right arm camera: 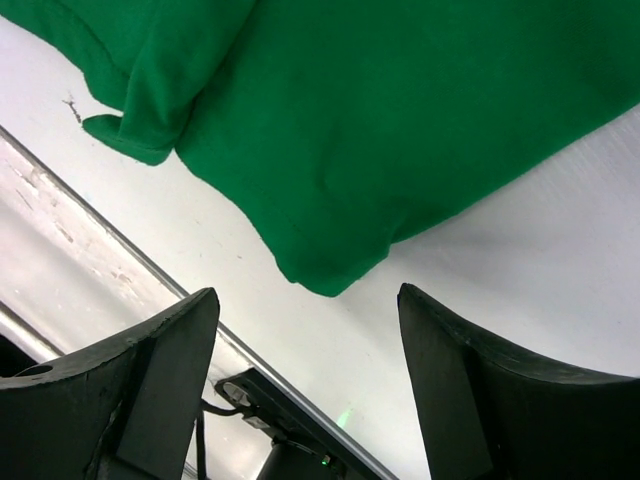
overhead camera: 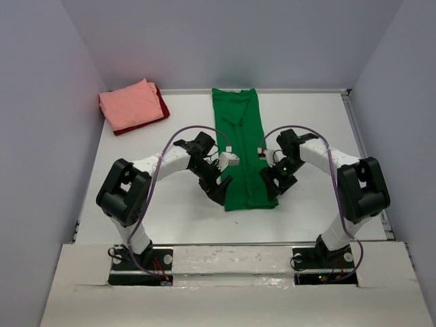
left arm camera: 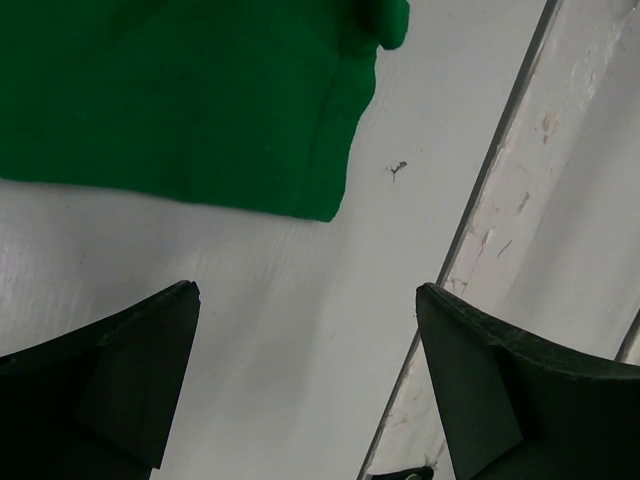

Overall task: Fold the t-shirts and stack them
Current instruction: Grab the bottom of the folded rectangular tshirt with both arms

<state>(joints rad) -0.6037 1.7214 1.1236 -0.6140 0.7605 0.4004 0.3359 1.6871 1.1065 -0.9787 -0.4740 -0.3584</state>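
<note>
We read the green t-shirt [overhead camera: 240, 146] as soft matt knit cloth, mostly smooth, shallow creases, stitched hems. The salmon pink t-shirt [overhead camera: 129, 104] and the dark red t-shirt [overhead camera: 162, 112] look like the same matt cloth. The table [overhead camera: 165, 199] we mark as white, smooth, faint sheen, a small dark scuff on it; its edge strip [left arm camera: 540, 200] looks painted, chipped and rough. We tag the left gripper [left arm camera: 307, 295] and right gripper [right arm camera: 307, 295] as matt black plastic, slightly grainy. The arm shells [overhead camera: 170, 160] are white plastic with a light gloss
</note>
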